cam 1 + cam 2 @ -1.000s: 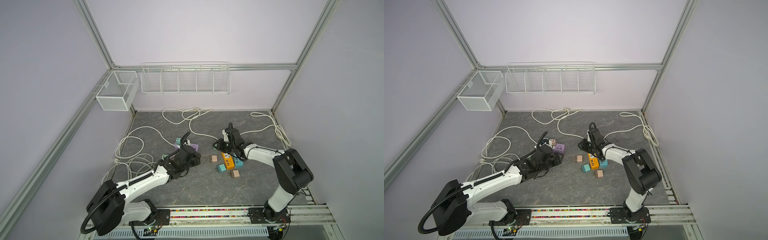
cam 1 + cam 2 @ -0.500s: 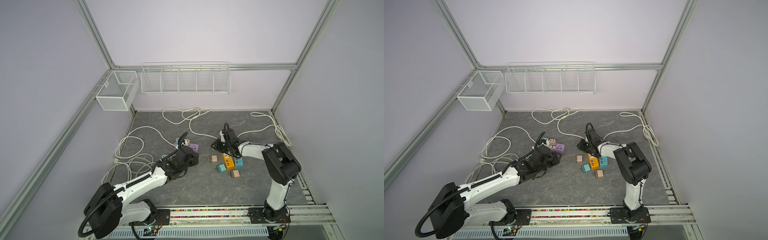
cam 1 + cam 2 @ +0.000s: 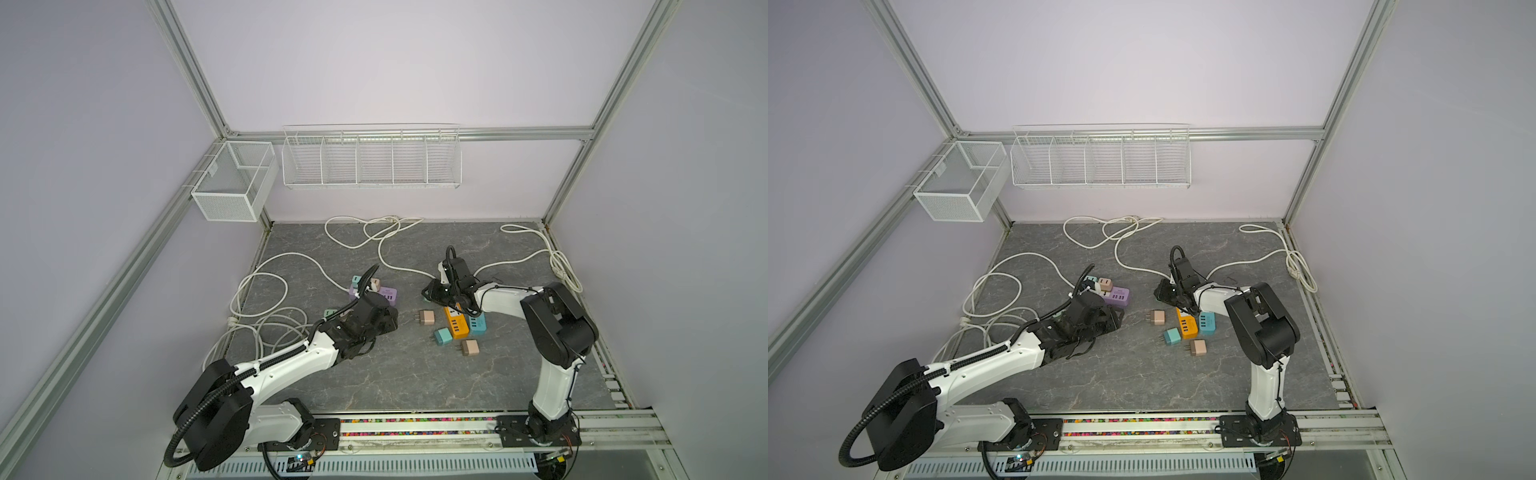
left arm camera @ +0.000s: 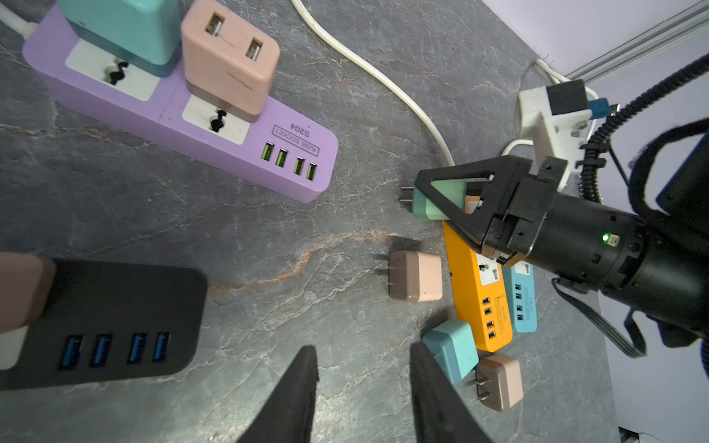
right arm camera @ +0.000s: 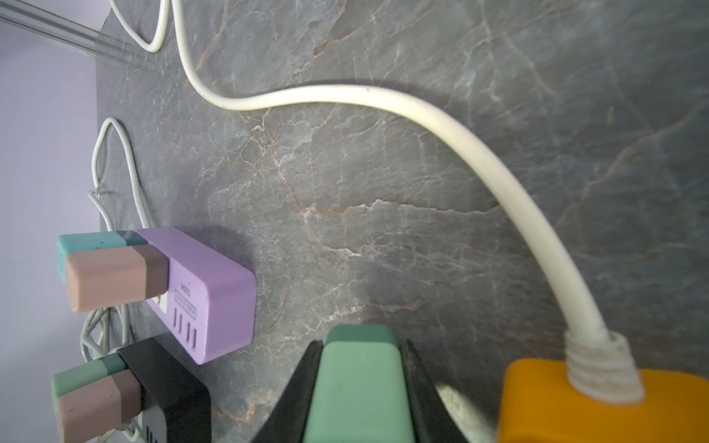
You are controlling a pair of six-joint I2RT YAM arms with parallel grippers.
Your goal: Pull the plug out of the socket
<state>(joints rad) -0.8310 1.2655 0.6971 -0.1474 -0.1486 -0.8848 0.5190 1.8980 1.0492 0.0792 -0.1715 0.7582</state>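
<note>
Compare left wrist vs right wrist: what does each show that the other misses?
Left wrist only: right gripper from outside, mint plug with bare prongs, loose pink plug, loose teal plug, blue strip, left gripper open and empty.
Right wrist only: white cord entering the end of the orange strip; two seated plugs in the black strip.
Both: mint plug between the right fingers, purple strip, orange and black strips.

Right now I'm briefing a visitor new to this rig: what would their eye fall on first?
First, the right gripper, shut on a mint-green plug whose prongs are bare, beside the cable end of the orange power strip. Next, the purple power strip, left of it in a top view, with a teal plug and a pink plug seated in it.
</note>
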